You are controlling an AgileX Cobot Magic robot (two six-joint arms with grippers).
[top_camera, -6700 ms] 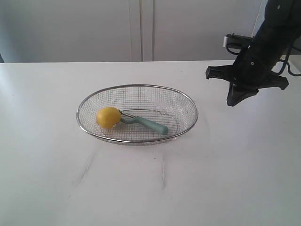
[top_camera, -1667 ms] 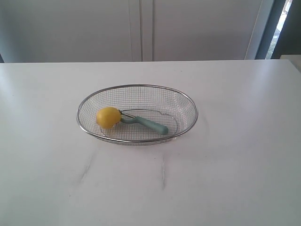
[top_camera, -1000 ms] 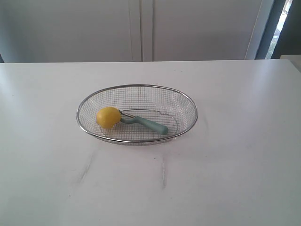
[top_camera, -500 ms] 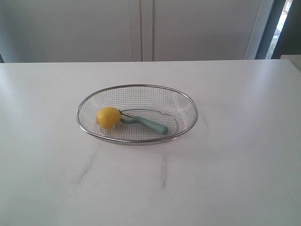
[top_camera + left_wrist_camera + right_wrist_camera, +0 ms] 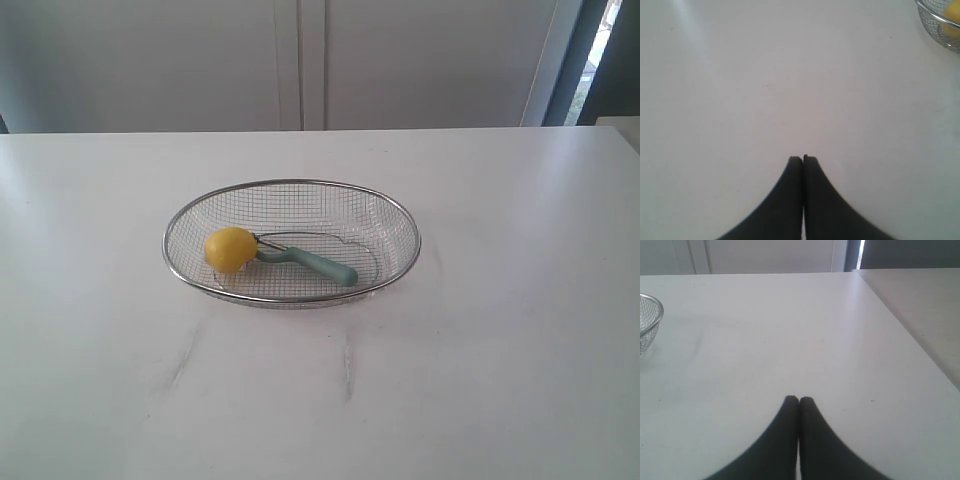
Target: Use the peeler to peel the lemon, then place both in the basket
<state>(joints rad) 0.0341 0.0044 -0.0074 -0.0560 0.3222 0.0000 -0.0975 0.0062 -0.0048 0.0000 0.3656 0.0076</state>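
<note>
Large shallow oval silver wire-mesh basket (image 5: 385,225) sits mid-table on the white tabletop (image 5: 480,360), with open surface all round it. The small round yellow lemon (image 5: 230,249) is inside at the basket's left end. The slim peeler with the pale teal-green handle (image 5: 318,264) lies on the mesh floor beside it, metal head against the lemon, handle angled toward the right front. Left gripper (image 5: 803,159) has its black fingers pressed together over bare table, basket well off to one side. Right gripper (image 5: 799,400) is likewise closed tip to tip, near the table edge where a grey adjoining surface (image 5: 920,300) begins. Pale panelled wall (image 5: 300,60) backs the far edge.
</note>
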